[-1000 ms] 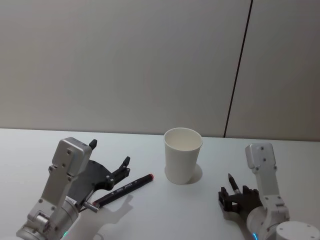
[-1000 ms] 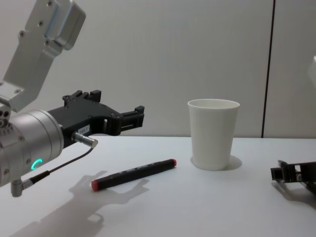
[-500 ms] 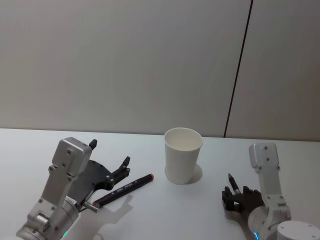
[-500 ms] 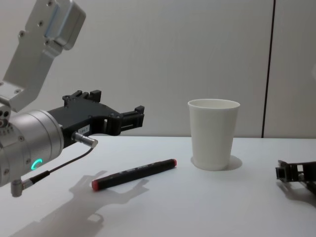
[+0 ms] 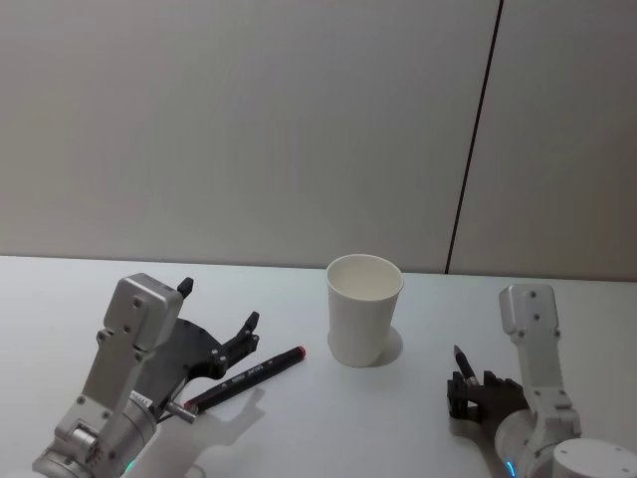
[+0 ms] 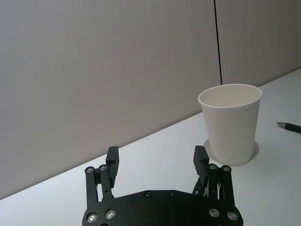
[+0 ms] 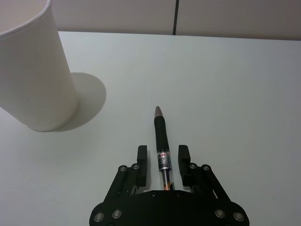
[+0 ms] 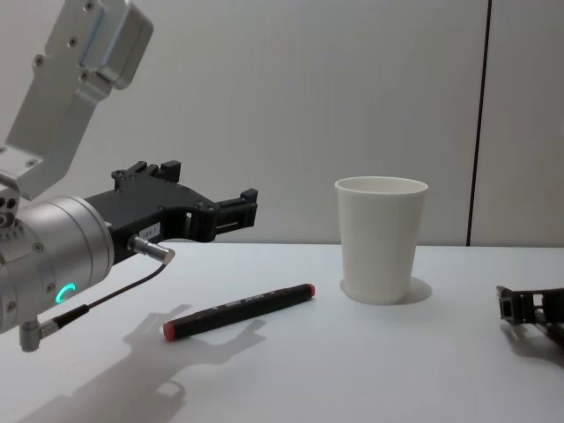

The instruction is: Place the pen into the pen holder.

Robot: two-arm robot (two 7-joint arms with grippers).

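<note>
Slim black pen (image 7: 160,136) lies at four o'clock of the tapered white paper cup (image 5: 363,314), straddled by the unclenched fingers (image 7: 142,157) of your right gripper (image 7: 162,157), clench-and-lift seemingly next; your left gripper (image 6: 157,157) idles spread-fingered at eight o'clock.

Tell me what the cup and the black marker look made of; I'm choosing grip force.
Pen holder: probably paper, matte white, thin wall with rolled rim. Black marker: likely hard plastic, faintly glossy barrel with printed lettering and red ends.

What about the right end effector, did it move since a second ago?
Yes. The right end effector slid slightly toward the robot's right, farther from the pen holder.
</note>
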